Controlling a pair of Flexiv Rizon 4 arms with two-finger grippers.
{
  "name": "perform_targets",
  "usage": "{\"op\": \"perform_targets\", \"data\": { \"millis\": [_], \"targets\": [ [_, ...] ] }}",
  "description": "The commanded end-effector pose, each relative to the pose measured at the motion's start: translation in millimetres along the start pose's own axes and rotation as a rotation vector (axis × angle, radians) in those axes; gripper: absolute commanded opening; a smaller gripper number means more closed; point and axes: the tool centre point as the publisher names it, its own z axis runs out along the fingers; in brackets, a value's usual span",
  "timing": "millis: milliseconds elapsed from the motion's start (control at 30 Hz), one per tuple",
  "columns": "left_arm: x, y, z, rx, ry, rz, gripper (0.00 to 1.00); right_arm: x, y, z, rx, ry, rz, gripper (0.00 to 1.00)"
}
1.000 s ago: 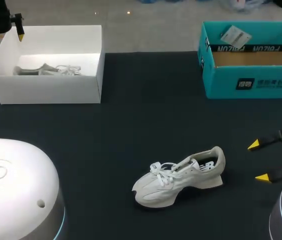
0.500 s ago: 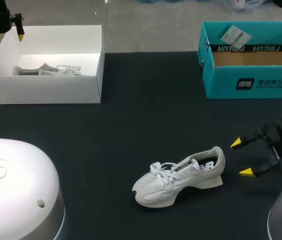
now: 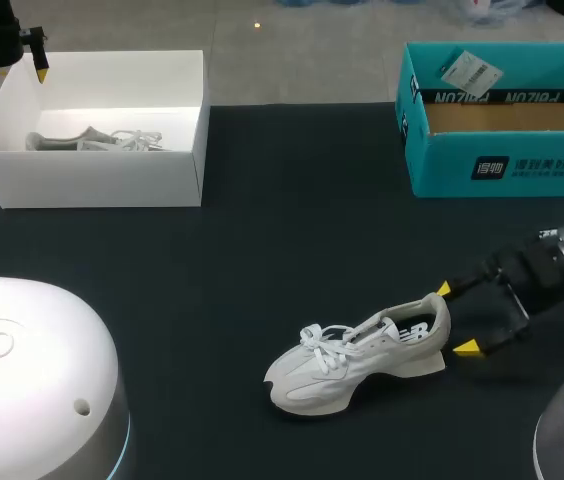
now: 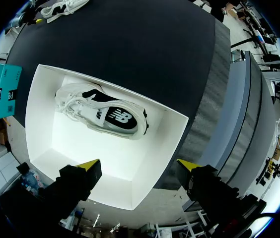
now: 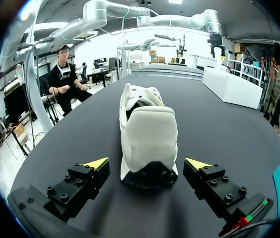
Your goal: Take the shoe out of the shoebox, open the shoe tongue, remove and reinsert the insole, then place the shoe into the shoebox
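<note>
Counter: a black matte counter (image 3: 262, 240) carries two open boxes at the far side and one shoe near the front.
Left hand: the left hand (image 3: 9, 78) hangs over the far left corner of the white box. Its two yellow-tipped fingers stand wide apart and nothing is between them. The left wrist view (image 4: 140, 164) looks straight down into the box.
White box: a white rectangular cardboard box (image 3: 102, 175) without lid stands at the far left of the counter.
Shoe in the box: a second white and grey sneaker (image 4: 103, 111) stands upright on its sole on the floor of the white box, showing a dark inside.
Shoe on the counter: a white and grey lace-up sneaker (image 3: 357, 352) stands upright on its sole in the front middle, outside both boxes. The toe points left and the heel right, and the laces are tied.
Right hand: the right hand (image 3: 456, 318) is low, just behind the heel of this sneaker. In the right wrist view (image 5: 147, 163) the fingers are spread wide, one on each side of the heel, with a gap on both sides, so it holds nothing.
Teal box: a teal cardboard shoebox (image 3: 502, 165) stands open at the far right, well apart from the sneaker. It has a brown floor, and a small white tag (image 3: 470, 72) is at its back wall.
</note>
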Motion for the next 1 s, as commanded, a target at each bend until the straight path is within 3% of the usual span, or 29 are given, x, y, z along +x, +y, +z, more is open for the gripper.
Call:
{"op": "perform_targets", "data": {
  "millis": [33,500,1000],
  "targets": [
    [0.3,-1,-1,-0.003,0.002,-0.001,1.00,2.3,1.6,9,-0.001,0.008,0.000,1.00],
    [0.3,-1,-1,-0.003,0.002,-0.001,1.00,8.0,5.8,41,-0.033,0.034,0.013,1.00],
    [0.3,-1,-1,-0.003,0.002,-0.001,1.00,12.6,-2.0,60,-0.050,-0.027,0.085,1.00]
  ]
}}
